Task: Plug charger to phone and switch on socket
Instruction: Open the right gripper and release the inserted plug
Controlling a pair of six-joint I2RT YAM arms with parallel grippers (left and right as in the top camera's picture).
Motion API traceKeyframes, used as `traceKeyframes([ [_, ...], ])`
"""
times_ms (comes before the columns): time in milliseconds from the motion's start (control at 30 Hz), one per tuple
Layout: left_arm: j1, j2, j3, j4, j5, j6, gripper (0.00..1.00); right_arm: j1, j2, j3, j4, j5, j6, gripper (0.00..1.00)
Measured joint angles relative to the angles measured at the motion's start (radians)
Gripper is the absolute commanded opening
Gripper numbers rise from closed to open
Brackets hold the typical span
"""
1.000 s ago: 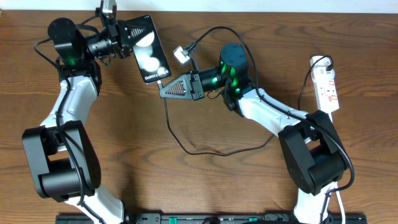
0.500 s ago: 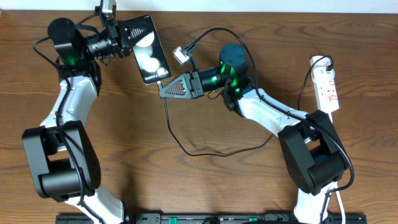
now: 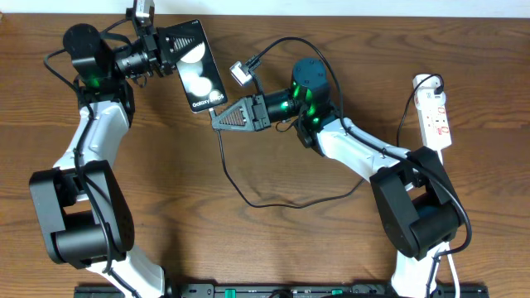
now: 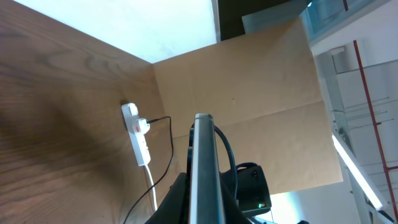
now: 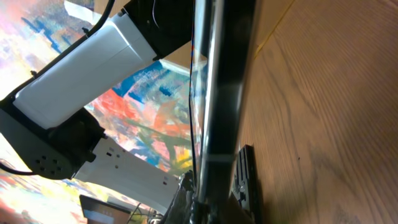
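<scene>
The black phone point(image 3: 197, 68) is held off the table at the back left, its face with two white circles turned up, and my left gripper point(image 3: 172, 50) is shut on its far end. In the left wrist view the phone point(image 4: 202, 163) shows edge-on between the jaws. My right gripper point(image 3: 216, 120) is shut on the charger plug, right at the phone's near end; whether the plug sits in the port is hidden. The charger cable point(image 3: 248, 201) loops across the table. In the right wrist view the phone edge point(image 5: 224, 81) rises above my right gripper point(image 5: 208, 208). The socket point(image 3: 436, 116) lies far right.
The socket's white cord point(image 3: 451, 248) runs toward the front edge beside the right arm's base. In the left wrist view the socket point(image 4: 138, 138) lies by a brown board point(image 4: 249, 106). The left arm's white link point(image 5: 87, 68) fills the right wrist view's left side.
</scene>
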Motion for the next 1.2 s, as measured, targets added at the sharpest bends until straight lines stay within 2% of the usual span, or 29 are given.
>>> traceKeyframes([
  [833,0.001,0.000,0.000,0.002,-0.003,0.018,0.07,0.000,0.000,0.000,-0.003,0.045,0.000,0.01],
  [867,0.001,0.000,0.000,0.002,-0.004,0.018,0.07,0.000,0.000,0.000,-0.003,0.045,0.000,0.03],
  [967,0.000,0.000,0.000,0.002,0.013,0.018,0.07,0.000,0.000,0.000,-0.001,0.077,0.003,0.27],
  [1033,-0.002,0.000,0.000,0.001,0.036,0.018,0.07,-0.003,0.000,0.000,0.002,0.108,0.005,0.53],
  [1067,-0.005,0.000,0.000,0.001,0.044,0.018,0.08,-0.003,0.000,0.000,0.000,0.117,0.000,0.72],
  [1100,-0.006,0.000,0.000,0.001,0.050,0.018,0.07,-0.003,0.000,0.000,0.000,0.122,0.002,0.86],
  [1133,-0.006,0.000,0.000,0.001,0.054,0.018,0.07,-0.003,0.000,0.000,0.001,0.125,-0.004,0.98],
  [1200,-0.007,0.000,0.000,0.000,0.058,0.018,0.08,-0.004,0.000,0.000,0.002,0.129,-0.010,0.99],
])
